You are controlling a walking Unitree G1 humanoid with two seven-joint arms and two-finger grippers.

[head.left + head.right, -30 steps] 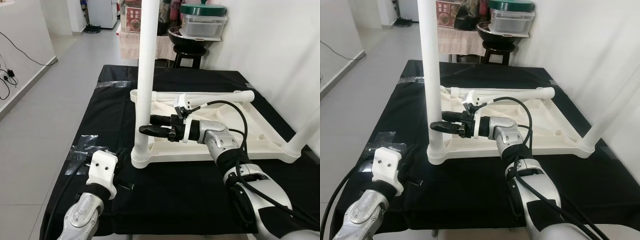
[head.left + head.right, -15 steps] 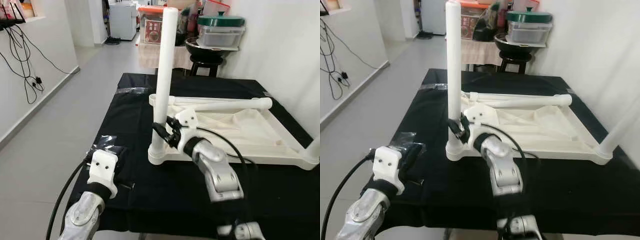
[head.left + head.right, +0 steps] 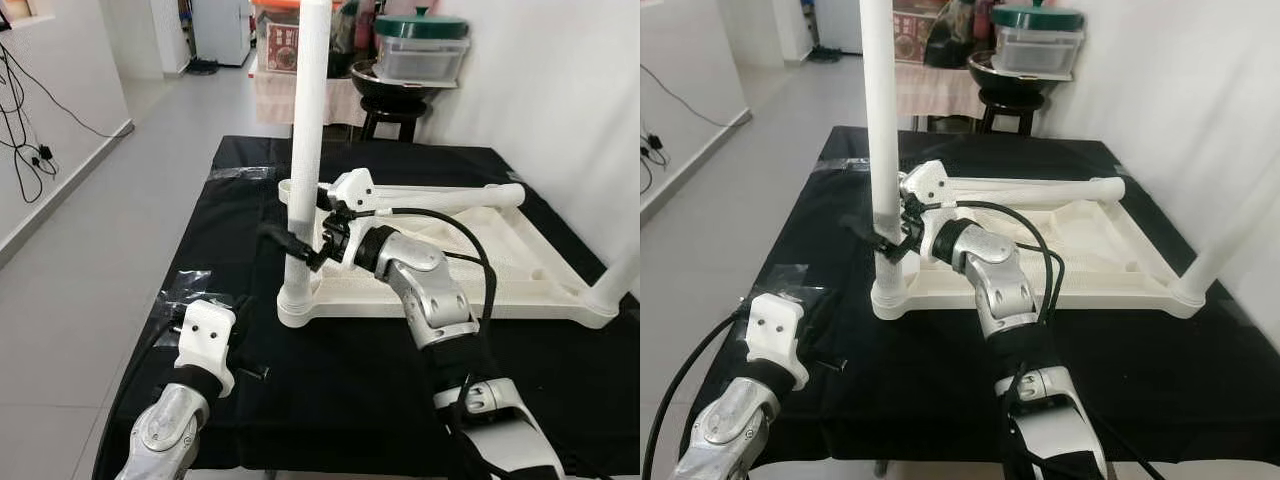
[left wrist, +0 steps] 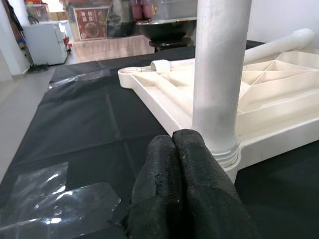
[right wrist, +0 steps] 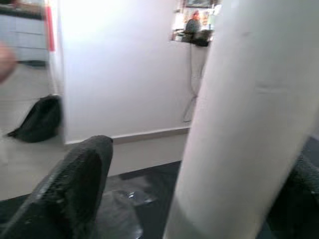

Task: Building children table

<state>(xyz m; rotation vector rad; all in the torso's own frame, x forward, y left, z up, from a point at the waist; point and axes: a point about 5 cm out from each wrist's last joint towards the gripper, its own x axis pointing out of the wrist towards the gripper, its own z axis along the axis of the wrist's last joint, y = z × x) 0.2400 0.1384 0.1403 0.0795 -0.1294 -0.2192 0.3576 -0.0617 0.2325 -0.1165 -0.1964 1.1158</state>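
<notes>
I'm seeing the upturned tabletop (image 3: 520, 250) lying on the counter (image 3: 350, 380), right of centre. One leg (image 3: 303, 150) is standing upright at its near-left corner, and a loose leg (image 3: 450, 198) is lying across its far edge. My right tool (image 3: 300, 243) is sitting around the upright leg. My left tool (image 4: 174, 164) is resting on the counter, near the left of that corner.

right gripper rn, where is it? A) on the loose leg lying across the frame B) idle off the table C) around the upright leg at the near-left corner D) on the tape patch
C: the right gripper has its jaws set either side of the upright leg, above its socket in the upturned tabletop.
</notes>
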